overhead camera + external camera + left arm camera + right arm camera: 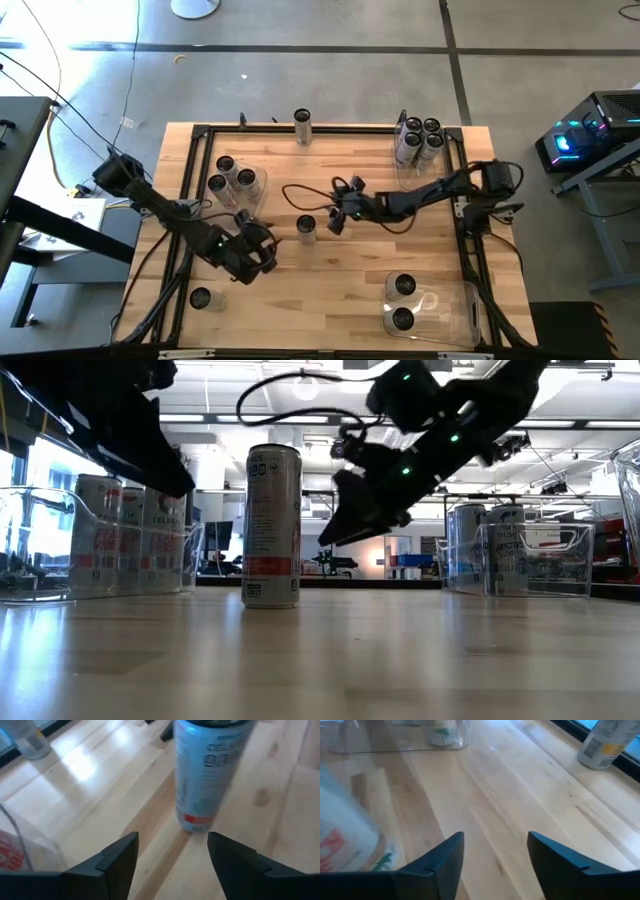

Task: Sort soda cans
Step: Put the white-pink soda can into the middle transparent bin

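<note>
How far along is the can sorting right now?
Done: four cans in the far-right bin, three in the left bin, two in the near-right bin. In hand: nothing; left gripper and right gripper flank the centre can. Left: that can, the far-edge can, the near-left can.

middle can (pixel 306 229): between left gripper (pixel 262 252) and right gripper (pixel 338 212)
left bin (pixel 258 187): three cans inside

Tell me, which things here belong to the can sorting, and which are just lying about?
Part of the job:
- soda cans, such as the middle one
- clear bins holding cans
- left tool and right tool, both empty

Lying about:
- lit electronics box
- white stand
</note>
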`<state>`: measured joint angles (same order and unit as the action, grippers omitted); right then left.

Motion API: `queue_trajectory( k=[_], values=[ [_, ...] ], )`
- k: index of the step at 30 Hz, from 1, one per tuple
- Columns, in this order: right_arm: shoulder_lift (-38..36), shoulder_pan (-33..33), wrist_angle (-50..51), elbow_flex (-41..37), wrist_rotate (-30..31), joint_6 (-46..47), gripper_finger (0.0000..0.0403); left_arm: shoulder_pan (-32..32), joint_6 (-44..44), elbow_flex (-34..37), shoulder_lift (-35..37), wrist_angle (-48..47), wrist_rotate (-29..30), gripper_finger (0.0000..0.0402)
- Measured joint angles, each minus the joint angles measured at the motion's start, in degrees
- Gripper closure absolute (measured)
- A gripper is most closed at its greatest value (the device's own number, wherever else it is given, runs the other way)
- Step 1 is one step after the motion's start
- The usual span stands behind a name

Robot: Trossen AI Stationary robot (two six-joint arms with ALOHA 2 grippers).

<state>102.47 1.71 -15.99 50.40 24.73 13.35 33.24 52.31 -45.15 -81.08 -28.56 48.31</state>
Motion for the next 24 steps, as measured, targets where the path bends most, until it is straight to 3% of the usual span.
queue_trajectory(
  k=[8, 20, 24],
  values=[
    [2.43, -1.04, 0.79, 3.03, -8.82, -3.04, 0.0235, -4.48, -3.08, 0.37, -1.23, 3.18, 2.85, 0.0186],
    [1.95, 3.18, 5.82, 3.08, -10.65, -3.33, 0.0243, -6.01, -8.41, 0.38, -0.66, 2.99, 6.22, 0.0187],
    [1.92, 2.53, 5.43, 3.08, -5.5, -1.51, 0.0243, -5.92, -13.8, -0.02, -0.37, 3.72, 2.15, 0.0187]
  ],
)
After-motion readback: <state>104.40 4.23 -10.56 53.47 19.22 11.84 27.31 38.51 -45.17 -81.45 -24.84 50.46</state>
